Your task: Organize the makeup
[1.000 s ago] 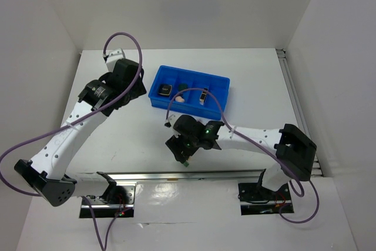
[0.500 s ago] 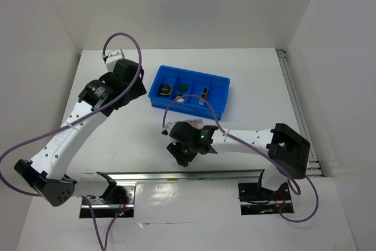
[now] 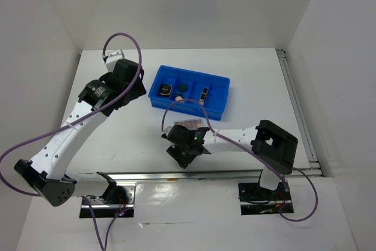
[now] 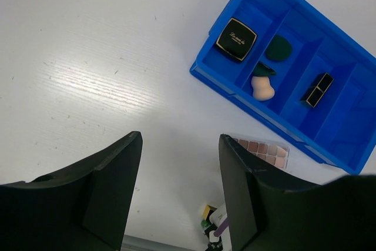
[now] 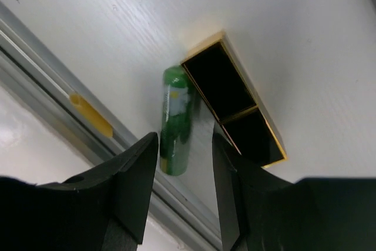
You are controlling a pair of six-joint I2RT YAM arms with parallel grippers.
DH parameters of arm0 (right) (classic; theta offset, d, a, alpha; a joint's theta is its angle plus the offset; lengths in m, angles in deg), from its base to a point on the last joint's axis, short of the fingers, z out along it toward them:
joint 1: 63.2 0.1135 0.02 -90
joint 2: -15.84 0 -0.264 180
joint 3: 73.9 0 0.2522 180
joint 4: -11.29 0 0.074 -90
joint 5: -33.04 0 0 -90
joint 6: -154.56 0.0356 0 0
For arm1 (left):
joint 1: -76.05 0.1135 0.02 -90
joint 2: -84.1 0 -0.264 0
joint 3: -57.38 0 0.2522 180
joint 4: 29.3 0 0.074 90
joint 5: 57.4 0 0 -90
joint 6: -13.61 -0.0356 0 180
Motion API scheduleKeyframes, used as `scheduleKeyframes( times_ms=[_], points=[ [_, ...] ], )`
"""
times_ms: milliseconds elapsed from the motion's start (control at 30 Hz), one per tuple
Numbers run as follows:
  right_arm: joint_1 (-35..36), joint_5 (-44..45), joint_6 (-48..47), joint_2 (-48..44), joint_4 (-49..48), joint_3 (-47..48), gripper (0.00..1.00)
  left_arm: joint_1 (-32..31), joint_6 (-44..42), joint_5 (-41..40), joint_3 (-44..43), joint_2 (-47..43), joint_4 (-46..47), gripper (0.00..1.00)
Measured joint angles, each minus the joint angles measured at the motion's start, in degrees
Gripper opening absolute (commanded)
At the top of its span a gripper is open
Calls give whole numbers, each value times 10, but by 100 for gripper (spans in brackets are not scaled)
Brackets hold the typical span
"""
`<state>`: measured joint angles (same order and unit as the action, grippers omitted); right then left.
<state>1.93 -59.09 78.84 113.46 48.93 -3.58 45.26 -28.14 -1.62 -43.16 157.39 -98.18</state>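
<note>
From above, the blue tray sits mid-counter with several pieces already sorted into its compartments; the pink palette lies outside it, just in front of its near wall. The left end effector hangs to the tray's left, well apart from the loose pieces. The right end effector is down low at the near edge, probably because the last loose pieces are there.

The left wrist view shows that arm's fingers spread and empty over bare counter; in the tray are the black compact, a round green piece, the peach sponge and a stored case, the green piece and the sponge sharing a compartment.

The right wrist view shows a green tube lying close to a loose case of black and gold, both near the metal rail. The fingers stand part-way apart with the tube's lower end in the gap, against the left finger; the case's end runs behind the other. I cannot tell whether they pinch anything; the tube looks like the target, and the case so close could get caught too.
</note>
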Motion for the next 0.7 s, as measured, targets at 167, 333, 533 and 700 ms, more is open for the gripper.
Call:
scheduleKeyframes(
  times_ms=[167,333,533,700],
  points=[
    [0,22,2,7,-11,1,44,0,0,-1,4,0,-3,68],
    [5,47,6,11,-12,8,38,0,0,-3,7,-2,-3,68],
    [12,72,3,-21,46,52,28,0,0,-5,8,-5,-3,68],
    [-6,100,-8,-68,73,119,28,0,0,-4,15,-5,-2,68]
  ],
)
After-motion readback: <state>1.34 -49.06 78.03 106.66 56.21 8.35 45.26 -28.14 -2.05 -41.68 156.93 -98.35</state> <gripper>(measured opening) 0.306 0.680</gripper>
